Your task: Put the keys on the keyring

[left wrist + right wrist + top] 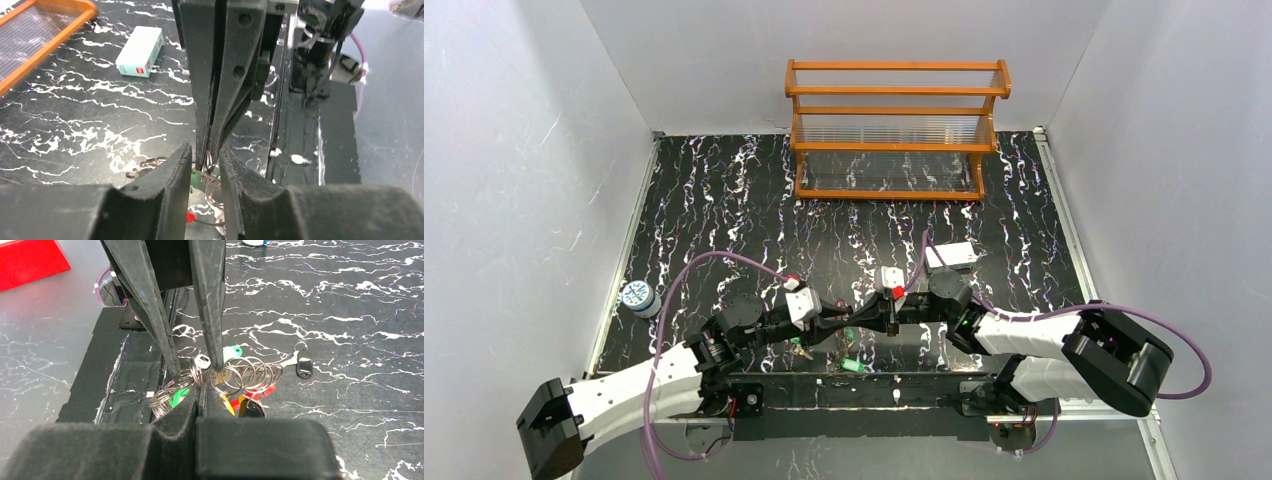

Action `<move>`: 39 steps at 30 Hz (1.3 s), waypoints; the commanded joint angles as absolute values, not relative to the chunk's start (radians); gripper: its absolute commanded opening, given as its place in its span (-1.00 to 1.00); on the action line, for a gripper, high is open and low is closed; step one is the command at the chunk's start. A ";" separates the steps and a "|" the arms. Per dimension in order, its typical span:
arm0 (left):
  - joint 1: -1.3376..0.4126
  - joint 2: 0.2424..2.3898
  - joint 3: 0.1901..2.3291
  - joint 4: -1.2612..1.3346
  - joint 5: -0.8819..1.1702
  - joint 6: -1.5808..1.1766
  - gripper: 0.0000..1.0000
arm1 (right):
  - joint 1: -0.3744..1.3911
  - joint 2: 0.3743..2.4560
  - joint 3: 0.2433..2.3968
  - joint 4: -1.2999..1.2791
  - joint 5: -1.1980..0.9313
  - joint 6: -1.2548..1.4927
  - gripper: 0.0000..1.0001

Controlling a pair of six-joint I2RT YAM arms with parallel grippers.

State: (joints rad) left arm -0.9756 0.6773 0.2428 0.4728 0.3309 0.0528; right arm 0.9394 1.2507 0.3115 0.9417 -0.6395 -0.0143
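Note:
The keyring (235, 375) is a bunch of coiled metal rings near the table's front edge, with a red strip (262, 391) under it. Coloured keys hang among the rings: green (180, 396), yellow (227, 403) and a pale green one (232, 351). My right gripper (202, 390) is shut, pinching one ring at its tips. My left gripper (205, 155) faces it, jaws a little apart, with the pinched ring and a green key (197, 177) in the gap. From above, left gripper (849, 322) and right gripper (876, 318) meet tip to tip. Another green key (854, 366) hangs from the rings in front of them.
An orange wooden rack (894, 130) stands at the back. A white box (951, 256) lies behind the right wrist. A small blue-and-white round thing (637, 297) sits at the left edge. A black fob (304, 367) lies behind the rings. A raised black strip (844, 385) borders the front.

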 commanded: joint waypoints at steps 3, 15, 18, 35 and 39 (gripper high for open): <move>-0.979 0.597 0.267 0.464 0.262 0.019 -0.31 | 0.946 1.206 0.311 0.948 -0.634 -0.058 -0.97; -0.979 0.469 0.191 0.339 0.232 0.090 -0.40 | 0.947 1.142 0.303 0.859 -0.638 -0.106 -0.97; -0.979 0.488 0.173 0.370 0.275 0.101 -0.47 | 0.946 1.138 0.306 0.844 -0.639 -0.105 -0.97; -0.987 0.650 0.155 0.536 0.325 0.092 -0.64 | 0.947 1.143 0.315 0.825 -0.598 -0.067 -0.97; -0.989 0.648 0.150 0.559 0.328 0.075 -0.65 | 0.948 1.144 0.317 0.825 -0.596 -0.062 -0.97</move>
